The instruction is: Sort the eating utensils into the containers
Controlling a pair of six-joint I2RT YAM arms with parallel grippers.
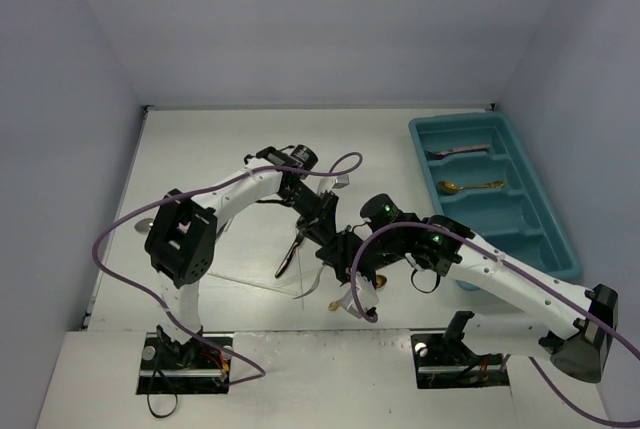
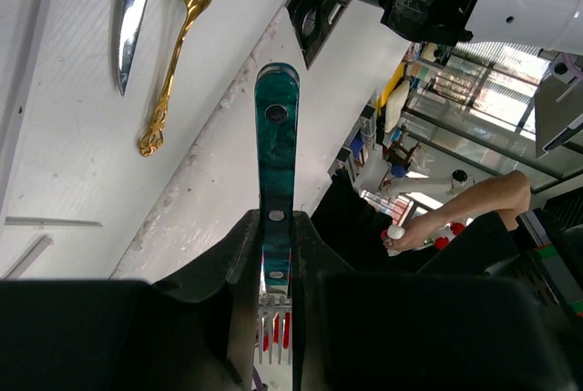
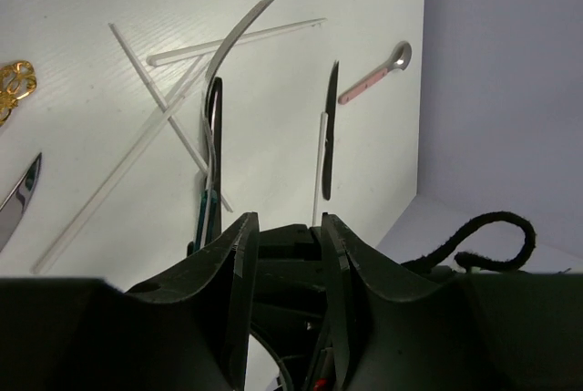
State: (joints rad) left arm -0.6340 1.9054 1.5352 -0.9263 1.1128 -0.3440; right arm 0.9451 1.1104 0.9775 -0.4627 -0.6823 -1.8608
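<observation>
Teal handle foremost, the fork (image 2: pixel 276 136) is clenched in the left hand (image 2: pixel 276 231). Its long axis runs straight out ahead of the fingers, tines back between them, over the bench (image 2: pixel 82 181). The right hand (image 3: pixel 284 227) stands partly released, with nothing visible between its fingers, close beside the left hand. The tray (image 1: pixel 510 217) lies well apart from the left hand, past the right arm. I judge the right hand nearer for delivery, and a handover would follow the handle's line.

white arm links (image 1: pixel 510 279), black joints (image 1: pixel 180 237), purple cables (image 1: pixel 120 239), perhaps green leds (image 1: pixel 436 239)
</observation>
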